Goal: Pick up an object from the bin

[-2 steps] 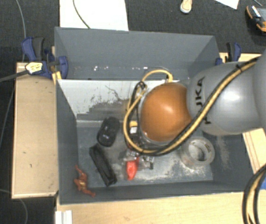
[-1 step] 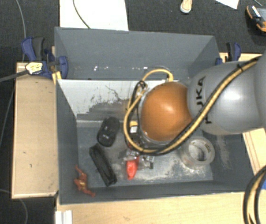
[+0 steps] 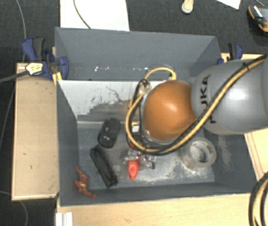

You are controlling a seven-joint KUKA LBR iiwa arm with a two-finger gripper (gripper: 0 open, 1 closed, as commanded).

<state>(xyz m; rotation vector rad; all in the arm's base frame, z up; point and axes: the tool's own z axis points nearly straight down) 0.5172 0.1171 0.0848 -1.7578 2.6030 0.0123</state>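
Red small object (image 3: 133, 171) lies front-centre on bin (image 3: 68, 126) floor; gripper (image 3: 141, 160) just above it, under orange wrist cover (image 3: 167, 108); spread or pinching, cannot tell; black bar (image 3: 103, 166) beside, toward view's left.

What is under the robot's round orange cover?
The gripper pokes out below the round orange cover, right above a small red thing. The cover hides the grey bin floor beneath it.

The end effector (image 3: 141, 161) hung low in the grey bin (image 3: 68, 126), just above a small red thing (image 3: 133, 170). Toward the view's left of it lay a black bar (image 3: 103, 166), and toward the right a tape roll (image 3: 199, 153).
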